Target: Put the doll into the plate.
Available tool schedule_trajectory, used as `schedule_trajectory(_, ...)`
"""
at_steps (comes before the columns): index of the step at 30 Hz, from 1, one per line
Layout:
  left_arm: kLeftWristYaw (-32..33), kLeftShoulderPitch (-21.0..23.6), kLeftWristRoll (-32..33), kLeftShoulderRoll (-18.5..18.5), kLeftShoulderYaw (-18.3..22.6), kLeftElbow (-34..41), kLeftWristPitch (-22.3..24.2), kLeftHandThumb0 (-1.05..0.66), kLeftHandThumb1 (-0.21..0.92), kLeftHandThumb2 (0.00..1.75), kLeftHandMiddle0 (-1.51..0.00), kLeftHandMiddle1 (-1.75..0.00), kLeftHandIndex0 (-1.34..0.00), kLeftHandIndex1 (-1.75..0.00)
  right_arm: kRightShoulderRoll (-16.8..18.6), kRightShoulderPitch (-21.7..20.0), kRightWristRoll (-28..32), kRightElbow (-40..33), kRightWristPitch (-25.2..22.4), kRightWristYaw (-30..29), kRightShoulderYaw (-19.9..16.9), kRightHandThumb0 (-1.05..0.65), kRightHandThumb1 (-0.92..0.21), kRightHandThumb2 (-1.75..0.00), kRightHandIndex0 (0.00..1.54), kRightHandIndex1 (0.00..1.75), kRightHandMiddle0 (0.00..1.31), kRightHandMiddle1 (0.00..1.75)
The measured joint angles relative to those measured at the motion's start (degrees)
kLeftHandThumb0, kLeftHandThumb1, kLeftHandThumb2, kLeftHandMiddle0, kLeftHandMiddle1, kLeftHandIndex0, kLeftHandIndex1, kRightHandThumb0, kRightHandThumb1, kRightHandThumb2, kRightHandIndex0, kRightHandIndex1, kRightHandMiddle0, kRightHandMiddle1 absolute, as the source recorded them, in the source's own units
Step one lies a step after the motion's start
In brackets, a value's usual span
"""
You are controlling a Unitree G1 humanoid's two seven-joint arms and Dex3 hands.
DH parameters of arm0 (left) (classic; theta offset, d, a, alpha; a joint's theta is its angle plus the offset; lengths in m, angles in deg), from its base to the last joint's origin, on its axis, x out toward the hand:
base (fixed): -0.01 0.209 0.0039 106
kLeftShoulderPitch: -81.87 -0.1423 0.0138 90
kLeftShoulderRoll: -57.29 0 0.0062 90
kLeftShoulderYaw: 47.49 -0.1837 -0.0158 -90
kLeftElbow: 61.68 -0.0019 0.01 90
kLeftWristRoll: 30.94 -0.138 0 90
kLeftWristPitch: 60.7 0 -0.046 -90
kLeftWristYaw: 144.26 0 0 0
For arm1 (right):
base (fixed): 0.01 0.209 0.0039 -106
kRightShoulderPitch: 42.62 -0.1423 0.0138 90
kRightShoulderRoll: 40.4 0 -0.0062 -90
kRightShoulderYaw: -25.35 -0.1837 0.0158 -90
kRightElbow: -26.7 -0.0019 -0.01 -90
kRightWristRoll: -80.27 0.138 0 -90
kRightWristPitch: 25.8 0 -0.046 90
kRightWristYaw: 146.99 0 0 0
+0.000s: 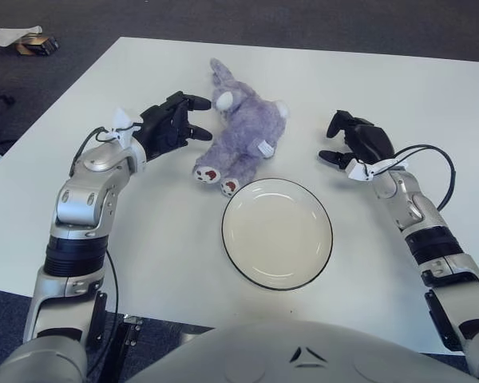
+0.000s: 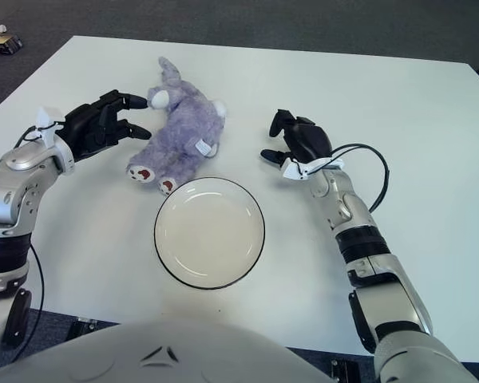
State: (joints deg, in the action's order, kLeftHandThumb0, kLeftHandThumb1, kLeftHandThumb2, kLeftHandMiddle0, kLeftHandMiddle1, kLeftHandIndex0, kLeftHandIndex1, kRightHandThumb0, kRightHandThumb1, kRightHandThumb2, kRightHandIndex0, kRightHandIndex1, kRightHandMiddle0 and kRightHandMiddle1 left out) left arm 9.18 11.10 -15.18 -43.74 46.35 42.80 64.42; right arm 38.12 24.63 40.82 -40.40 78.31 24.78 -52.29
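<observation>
White tabletop (image 1: 144, 239) over dark grey carpet, seen from above the robot's chest. At far left on the floor lies a small brown box with crumpled white paper (image 1: 20, 38). Left hand (image 1: 172, 126), black, three fingers spread and holding nothing, is just beside the soft purple plush doll (image 1: 241, 137), fingertips reaching toward its head; contact cannot be confirmed. Doll lies flat on the table, long axis running diagonally: ears and white muzzle toward the far edge, feet with red-marked soles toward the robot, nearly meeting the rim of the round cream plate with a dark edge (image 1: 277, 232). Plate holds nothing. Right hand (image 1: 355, 144), fingers loosely curled and empty, shows well apart to the doll's right, beyond the plate.
</observation>
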Motion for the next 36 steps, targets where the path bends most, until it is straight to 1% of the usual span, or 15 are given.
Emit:
schedule_trajectory(6,-0.67,1.71,-0.82,-1.28,-1.92,0.47,2.41,-1.02,0.92,0.99,-0.3,-0.98,0.0,-0.88,-0.22,-0.69,0.05,1.06,0.11,-0.36,0.47,-0.01,-0.86,-0.58,0.37,1.57,0.08,1.72)
schedule_trajectory(11,-0.91,2.42,-3.5,-3.56,-4.17,2.63,2.62,-1.01,0.92,1.03,-0.27,-0.95,0.0,-0.86,-0.59,-0.92,0.08,1.81,0.24,-0.56,0.55,-0.01,-0.86,-0.58,0.37,1.58,0.08,1.71)
schedule_trajectory(14,-1.35,2.61,-6.74,-5.6,-6.2,3.97,1.14,-1.0,0.92,1.06,-0.23,-0.91,0.0,-0.82,-0.82,-1.02,0.08,2.27,0.43,-0.84,0.57,-0.01,-0.86,-0.58,0.37,1.58,0.08,1.71)
schedule_trajectory(17,-2.37,2.82,-10.88,-8.65,-8.94,5.36,-1.4,-1.02,0.92,1.06,-0.19,-0.9,0.0,-0.77,-1.15,-1.15,0.08,2.84,0.97,-1.14,0.63,-0.01,-0.86,-0.58,0.37,1.58,0.07,1.71)
schedule_trajectory(21,-4.35,3.37,-16.37,-12.38,-12.34,6.06,-5.49,-1.03,0.92,1.03,-0.14,-0.95,0.0,-0.72,-1.42,-1.45,0.0,3.83,1.37,-1.9,0.82,-0.01,-0.86,-0.58,0.37,1.58,0.07,1.71)
schedule_trajectory(27,-7.74,5.55,-22.4,-15.91,-16.72,7.45,-6.2,-1.05,0.92,0.97,-0.03,-1.08,0.0,-0.68,-1.64,-2.29,-0.56,5.09,1.61,-2.88,1.66,-0.01,-0.86,-0.58,0.37,1.58,0.07,1.72)
schedule_trajectory(30,-8.98,6.41,-24.14,-16.52,-17.68,8.04,-6.09,-1.05,0.92,0.95,-0.01,-1.11,0.0,-0.69,-1.64,-2.62,-0.56,5.32,1.73,-3.16,1.93,-0.01,-0.86,-0.58,0.37,1.58,0.07,1.72)
schedule_trajectory(34,-9.93,6.88,-25.44,-16.54,-17.78,8.65,-5.05,-1.05,0.92,0.94,0.0,-1.15,0.0,-0.71,-1.63,-2.71,-0.41,4.81,1.7,-3.13,1.99,-0.01,-0.86,-0.58,0.37,1.58,0.07,1.71)
schedule_trajectory(36,-9.97,6.87,-25.53,-16.41,-17.77,8.81,-4.56,-1.05,0.92,0.95,0.0,-1.16,0.0,-0.71,-1.63,-2.71,-0.33,4.16,1.6,-3.1,1.97,-0.01,-0.88,-0.56,0.34,1.6,0.05,1.72)
